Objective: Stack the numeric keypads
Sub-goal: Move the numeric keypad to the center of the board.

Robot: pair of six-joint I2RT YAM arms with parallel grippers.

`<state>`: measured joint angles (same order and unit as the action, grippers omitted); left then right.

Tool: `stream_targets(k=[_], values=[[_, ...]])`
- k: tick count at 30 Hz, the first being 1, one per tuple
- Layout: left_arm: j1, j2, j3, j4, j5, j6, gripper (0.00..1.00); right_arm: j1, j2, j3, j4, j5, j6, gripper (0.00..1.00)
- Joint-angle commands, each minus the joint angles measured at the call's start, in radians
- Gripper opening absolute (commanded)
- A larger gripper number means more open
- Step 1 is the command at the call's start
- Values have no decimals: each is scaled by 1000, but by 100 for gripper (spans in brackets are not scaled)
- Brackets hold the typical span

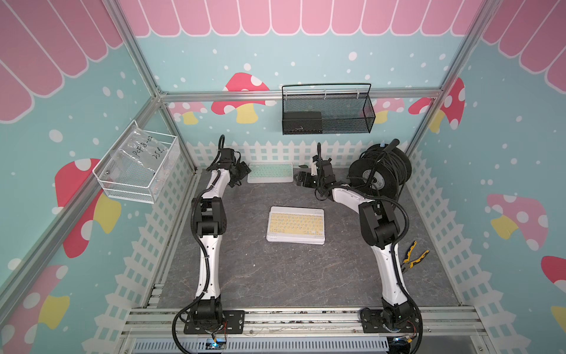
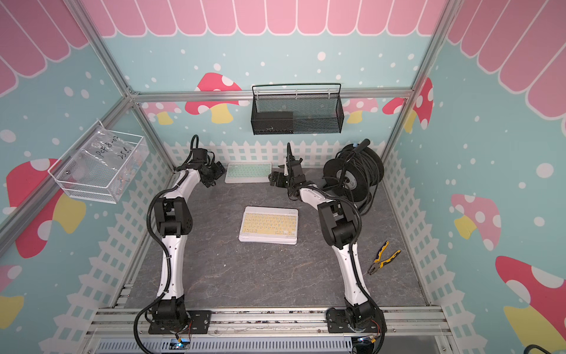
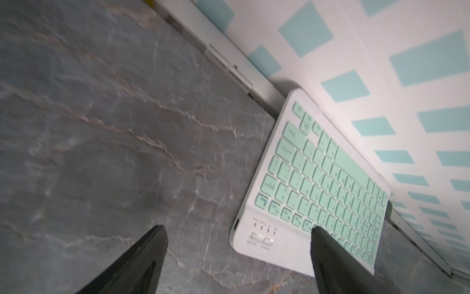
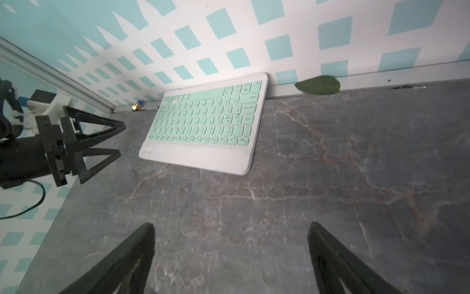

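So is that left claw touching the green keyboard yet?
Apart. The right wrist view shows a strip of bare table between the open left gripper and the near short edge of the mint green keypad.

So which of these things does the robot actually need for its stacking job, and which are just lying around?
For the job: mint-green keypad, yellow keypad.
Just lying about: cable reel, pliers, leaf, black mesh basket, white wire basket.
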<state>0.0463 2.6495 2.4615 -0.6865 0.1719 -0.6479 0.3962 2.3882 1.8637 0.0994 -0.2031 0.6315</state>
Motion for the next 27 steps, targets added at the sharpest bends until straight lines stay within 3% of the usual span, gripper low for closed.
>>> stream_targets(k=[1, 11, 18, 21, 27], values=[[-18, 80, 93, -10, -4, -18, 91, -9, 108, 93, -8, -11, 43, 96], [-52, 171, 130, 30, 106, -93, 90, -5, 392, 437, -7, -166, 145, 95], [-124, 173, 98, 25, 192, -72, 90, 22, 411, 460, -67, -216, 123, 93], [-164, 155, 69, 14, 228, -43, 90, 33, 339, 374, -94, -200, 77, 92], [-253, 45, -85, 15, 245, 7, 89, 42, 82, -6, 13, -156, 26, 92]])
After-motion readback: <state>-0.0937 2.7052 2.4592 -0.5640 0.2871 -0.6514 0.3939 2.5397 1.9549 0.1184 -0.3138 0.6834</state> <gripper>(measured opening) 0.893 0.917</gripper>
